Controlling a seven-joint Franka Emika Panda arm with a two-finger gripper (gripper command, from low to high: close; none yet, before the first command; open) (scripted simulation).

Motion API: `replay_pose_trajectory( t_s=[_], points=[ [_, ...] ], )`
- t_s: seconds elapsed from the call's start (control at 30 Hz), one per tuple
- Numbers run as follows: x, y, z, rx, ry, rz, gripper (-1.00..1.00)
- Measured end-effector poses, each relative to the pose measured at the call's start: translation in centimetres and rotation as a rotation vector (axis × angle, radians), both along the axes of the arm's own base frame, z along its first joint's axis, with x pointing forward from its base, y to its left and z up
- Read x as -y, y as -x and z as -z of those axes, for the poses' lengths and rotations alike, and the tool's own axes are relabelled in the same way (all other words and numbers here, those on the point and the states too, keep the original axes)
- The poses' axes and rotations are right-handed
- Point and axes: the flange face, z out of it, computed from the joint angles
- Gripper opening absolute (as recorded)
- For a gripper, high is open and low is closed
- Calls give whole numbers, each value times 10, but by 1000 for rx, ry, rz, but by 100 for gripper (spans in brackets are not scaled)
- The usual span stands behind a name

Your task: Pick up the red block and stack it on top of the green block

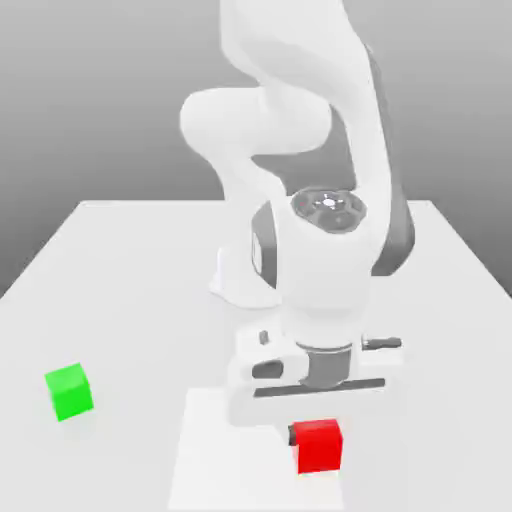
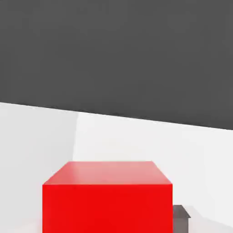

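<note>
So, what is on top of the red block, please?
Nothing is seen lying on the red block's upper face; the gripper's hand is above it. What is under the block is covered by it.

My arm (image 1: pixel 345 90) is glossy white, built of smooth, rounded tubular segments with thick elbow-like bends. Grey panels line its outer edges, and a darker grey band circles the wrist. A dark grey round cap (image 1: pixel 329 209), shiny and dished, is fitted at the wrist joint (it carries small bright highlights). My hand (image 1: pixel 310 390) has a wide, white, block-like housing with rounded corners, marked by a long, narrow dark slot and a smaller dark oval recess. The base is plain white.
</note>
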Motion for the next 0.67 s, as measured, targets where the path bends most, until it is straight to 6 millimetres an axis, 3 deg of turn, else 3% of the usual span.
replay_pose_trajectory(
  t_s=[0.1, 0.17, 0.27, 0.4, 0.43, 0.5, 0.57, 0.6, 0.67],
  points=[
    [75, 7, -12, -1, 11, 178, -100],
    [136, 21, -18, -1, 15, 329, -100],
    [244, 69, -29, -1, 14, 622, -100],
    [332, 145, -33, 2, -2, 921, -100],
    [346, 159, -25, 3, -4, 970, -100],
    [321, 135, -5, 3, -5, 890, -100],
    [315, 131, 17, 3, -5, 873, -100],
    [314, 131, 24, 2, -4, 871, 100],
    [314, 131, 24, 2, -4, 871, 100]
  ],
)
